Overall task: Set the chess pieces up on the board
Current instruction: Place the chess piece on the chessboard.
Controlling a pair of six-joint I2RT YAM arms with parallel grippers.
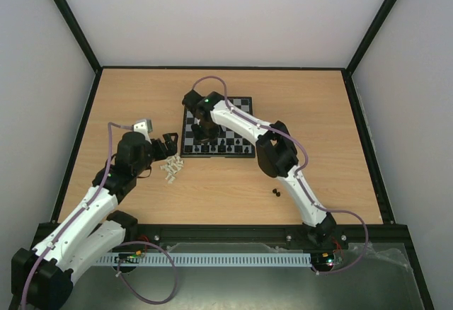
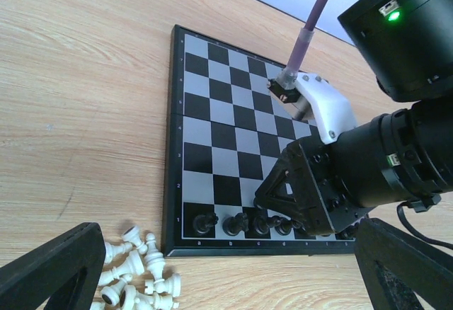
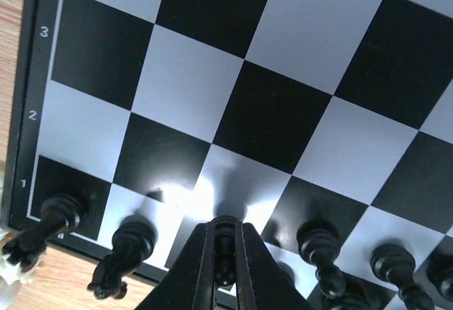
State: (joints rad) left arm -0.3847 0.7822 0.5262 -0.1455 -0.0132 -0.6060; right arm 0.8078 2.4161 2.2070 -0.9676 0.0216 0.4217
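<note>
Right fingers [image 3: 198, 274] pinching a black chessman [image 3: 225, 243] on the board's [image 3: 283, 112] near rank.
The chessman stands upright, its long axis running up between the fingers, on the third square from the board's numbered corner, between black neighbours [image 3: 318, 246]. Letting go likely calls for a straight lift. The left fingers [image 2: 49, 271] are spread above the white pile [image 2: 138, 274] on the bench, just off that corner.

**Tally from my station**

I count one board [image 1: 241, 108] and two arms — a left arm [image 1: 88, 207] and a right arm [image 1: 301, 182]. On the board's near row I make out at least six black chessmen [image 3: 131, 243]. Two more black pieces [image 1: 275, 194] lie off it. The cream-white chessmen [image 2: 138, 271] sit heaped — at least six, exact number unclear.
</note>
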